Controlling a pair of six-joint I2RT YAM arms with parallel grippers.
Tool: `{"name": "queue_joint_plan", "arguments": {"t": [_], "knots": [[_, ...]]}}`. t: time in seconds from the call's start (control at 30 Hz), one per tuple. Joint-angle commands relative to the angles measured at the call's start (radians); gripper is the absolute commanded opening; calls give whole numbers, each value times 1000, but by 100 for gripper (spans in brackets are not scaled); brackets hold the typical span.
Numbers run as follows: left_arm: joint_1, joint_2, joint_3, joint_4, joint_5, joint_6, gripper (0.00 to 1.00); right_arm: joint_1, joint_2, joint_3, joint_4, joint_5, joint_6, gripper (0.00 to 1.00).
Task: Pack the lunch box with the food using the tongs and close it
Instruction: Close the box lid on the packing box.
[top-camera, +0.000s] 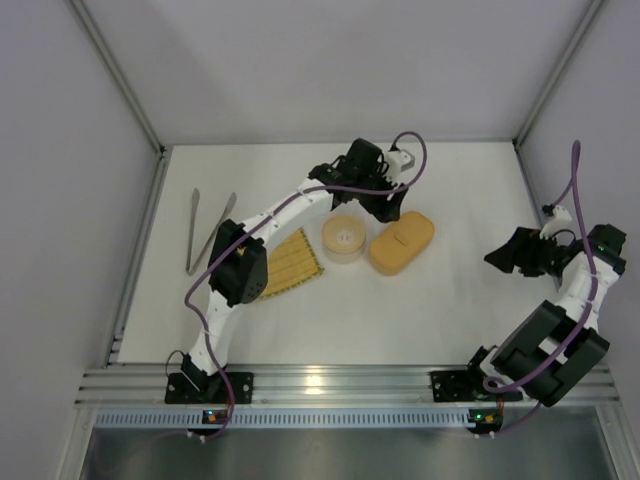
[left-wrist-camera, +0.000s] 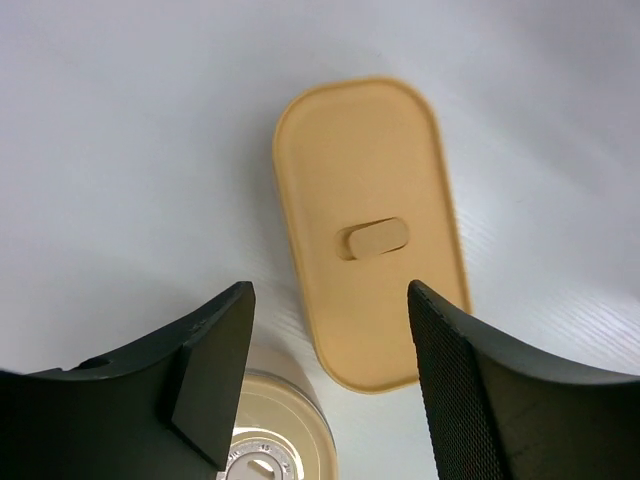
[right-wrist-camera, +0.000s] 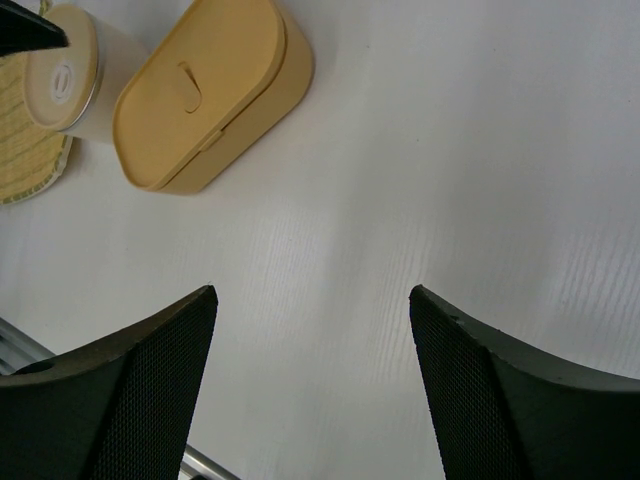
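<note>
Left wrist view shows my left gripper (left-wrist-camera: 330, 300) with jaws apart and empty above the closed lunch box (left-wrist-camera: 360, 180) at mid-table, beside a round cream tub (top-camera: 344, 238). I judge I'm placed to open it. The tongs (top-camera: 205, 232) lie near the left edge, and my right gripper (right-wrist-camera: 313, 300) hangs spread by the right edge.

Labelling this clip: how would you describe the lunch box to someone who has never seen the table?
On the white table, look right of the yellow woven mat. Two containers sit side by side there; the lunch box is the right-hand one, tan-orange and oblong with its lid on, whereas its neighbour, the cream tub, is round.
</note>
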Motion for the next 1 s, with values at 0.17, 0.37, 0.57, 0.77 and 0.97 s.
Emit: {"name": "queue_joint_plan", "arguments": {"t": [0.17,0.37,0.57,0.77,0.97], "knots": [[3,-21,259,-379,459,469,68,36,-13,-11,84,-42,8,77],[3,-20,189,-480,588,848,70,41,-5,-8,91,-38,20,77],[3,35,179,-374,597,931,73,43,-13,-12,88,-32,20,77],[8,81,150,-259,625,882,73,108,-57,-1,51,-9,-15,76],[61,-88,-121,170,573,498,73,448,-177,-38,294,239,221,72]]}}
